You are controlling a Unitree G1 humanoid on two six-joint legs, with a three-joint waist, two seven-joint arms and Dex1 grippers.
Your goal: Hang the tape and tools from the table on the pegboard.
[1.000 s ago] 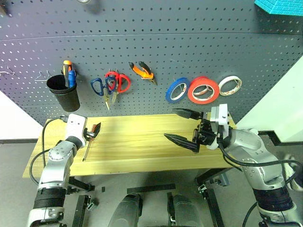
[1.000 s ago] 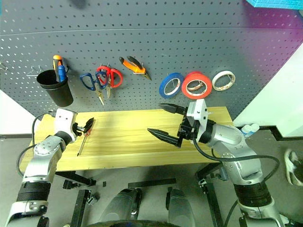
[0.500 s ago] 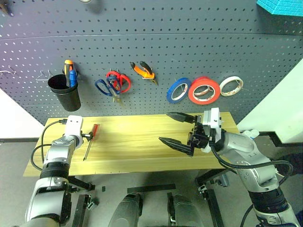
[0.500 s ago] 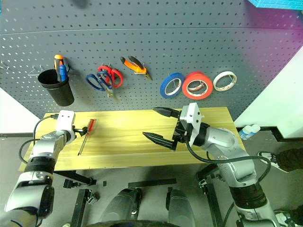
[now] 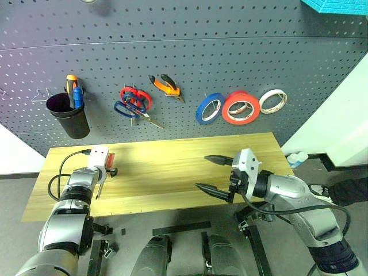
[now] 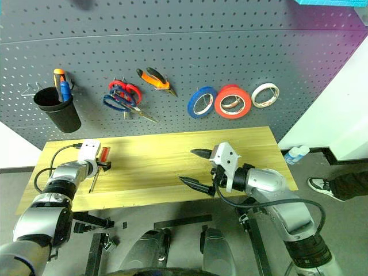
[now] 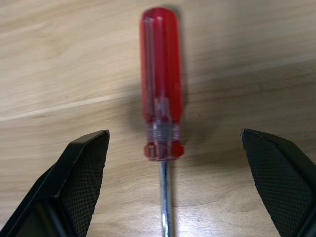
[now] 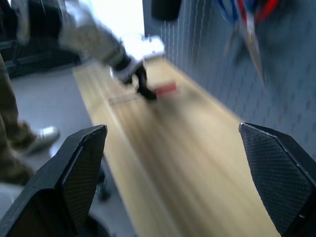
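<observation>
Down drops the left gripper, jaws wide, straddling the small red-handled screwdriver — last pickup; next, close on the handle.

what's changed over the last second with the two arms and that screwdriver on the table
The left gripper has dropped onto the red-handled screwdriver, its open fingers now either side of the handle without closing. The right gripper has sunk lower over the table, open and empty. The screwdriver itself looks unmoved, and the tape rolls, pliers and scissors stay hung on the pegboard.
</observation>
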